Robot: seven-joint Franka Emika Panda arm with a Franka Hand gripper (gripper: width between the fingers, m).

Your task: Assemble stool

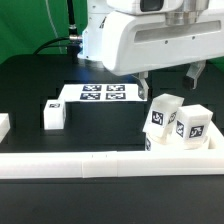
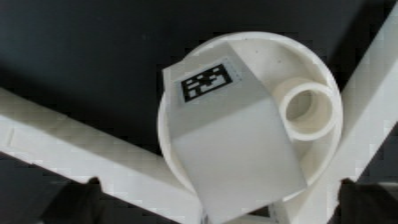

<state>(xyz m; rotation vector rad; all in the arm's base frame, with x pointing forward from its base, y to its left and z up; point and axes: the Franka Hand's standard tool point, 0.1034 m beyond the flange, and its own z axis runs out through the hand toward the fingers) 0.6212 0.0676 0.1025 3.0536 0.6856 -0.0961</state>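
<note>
The stool's round white seat fills the wrist view, tilted against the white rails, with a black-and-white tag on the white block lying across it and a round hole in its face. In the exterior view it shows as a white tagged shape in the rail corner on that view's right. My gripper hangs just above it, open, with nothing between its fingers. In the wrist view the gripper has only its dark fingertips in frame, one on each side of the seat's lower edge. One blocky stool leg stands apart on the exterior view's left.
The marker board lies flat at the middle back of the black table. A long white rail runs along the front and turns up at the exterior view's right. Another white piece is cut off at the left edge.
</note>
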